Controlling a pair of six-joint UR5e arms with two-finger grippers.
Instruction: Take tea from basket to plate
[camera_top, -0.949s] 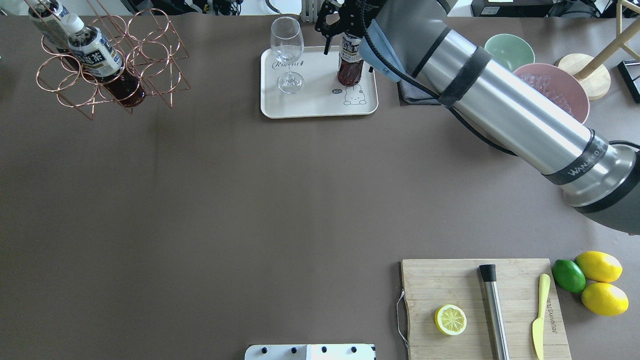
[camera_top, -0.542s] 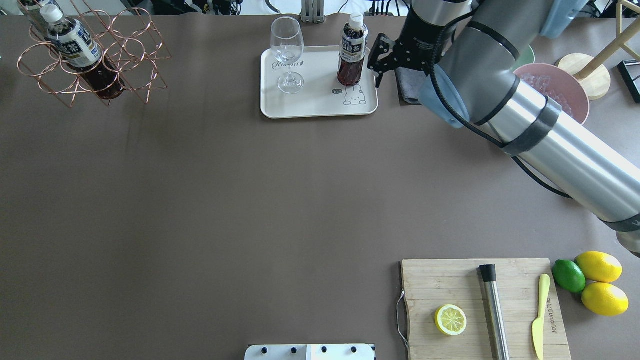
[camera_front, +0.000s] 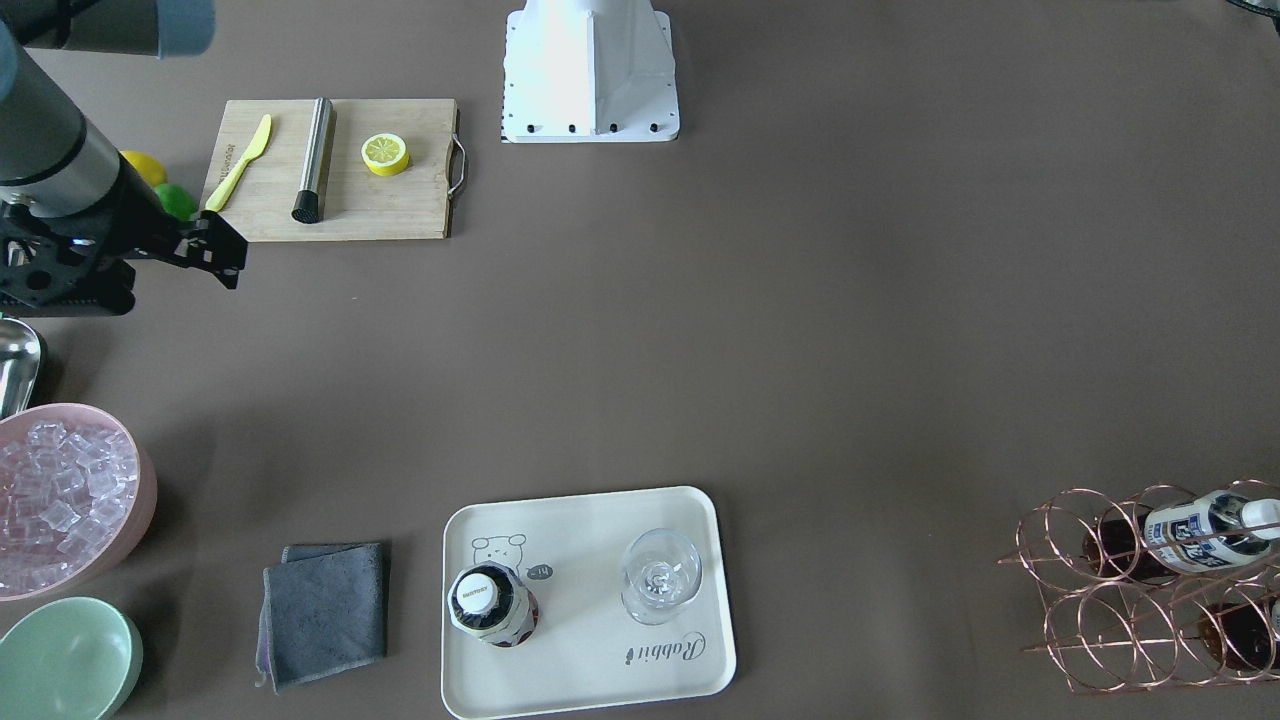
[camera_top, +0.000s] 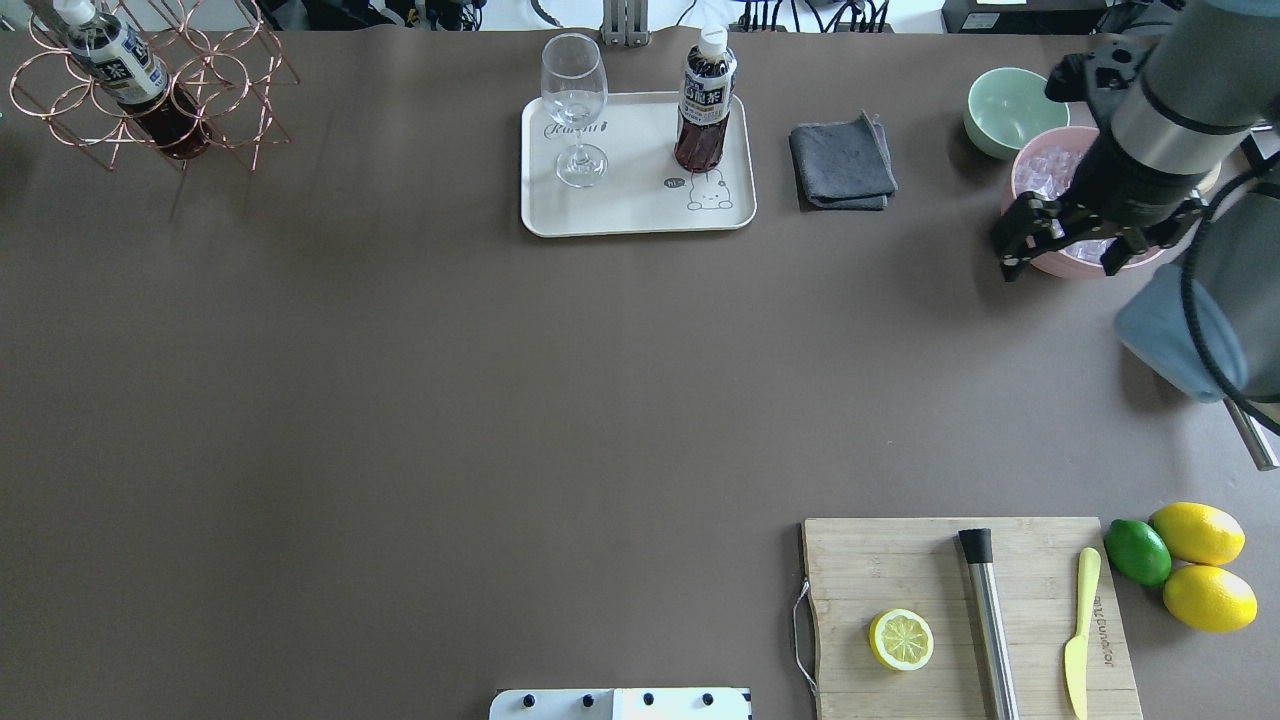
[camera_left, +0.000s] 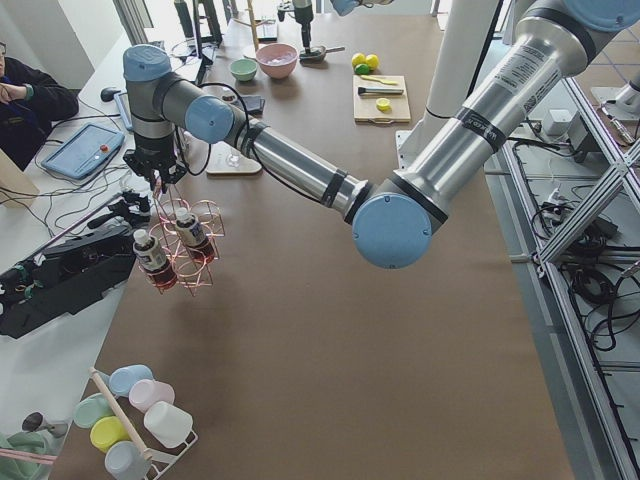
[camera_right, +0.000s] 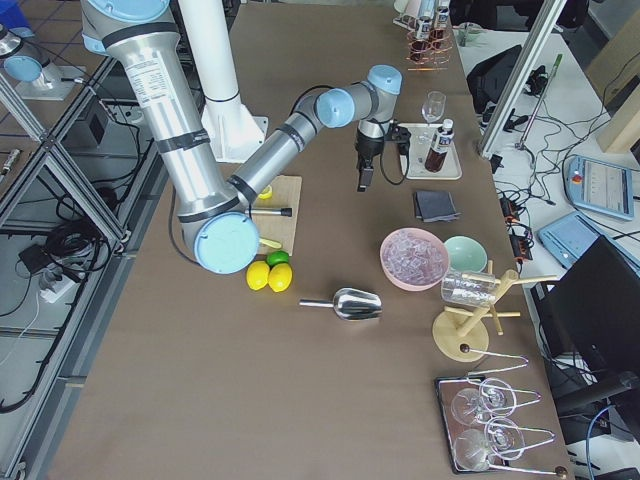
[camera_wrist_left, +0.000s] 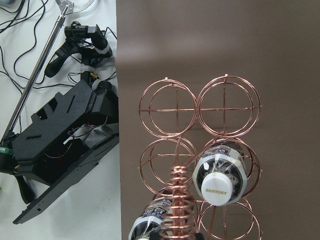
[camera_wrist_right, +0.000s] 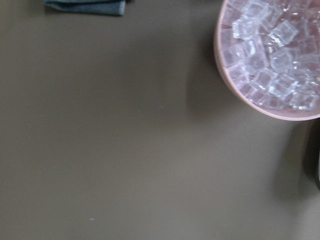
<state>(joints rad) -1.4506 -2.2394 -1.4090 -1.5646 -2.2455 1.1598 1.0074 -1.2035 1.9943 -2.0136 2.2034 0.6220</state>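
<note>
One tea bottle (camera_top: 705, 100) with a white cap stands upright on the cream plate (camera_top: 640, 222), beside the bear drawing; it also shows in the front view (camera_front: 490, 603). My right gripper (camera_top: 1057, 262) is open and empty, far right of the plate, over the near edge of the pink ice bowl. The copper basket (camera_top: 225, 70) is at the far left corner with two tea bottles (camera_wrist_left: 218, 184) in its rings. My left gripper (camera_left: 161, 178) is at the top of the basket's wire handle (camera_wrist_left: 179, 200). It is shut on the handle.
A clear glass (camera_top: 575, 110) stands on the plate. A grey cloth (camera_top: 842, 165), a green bowl (camera_top: 1010, 105) and a pink ice bowl (camera_top: 1018, 195) lie to its right. A cutting board (camera_top: 880, 565) with a lemon half, muddler and knife sits near right.
My right gripper has drawn back from the tea on the plate to the right, as far as the ice bowl. The basket has moved further toward the far left corner.
</note>
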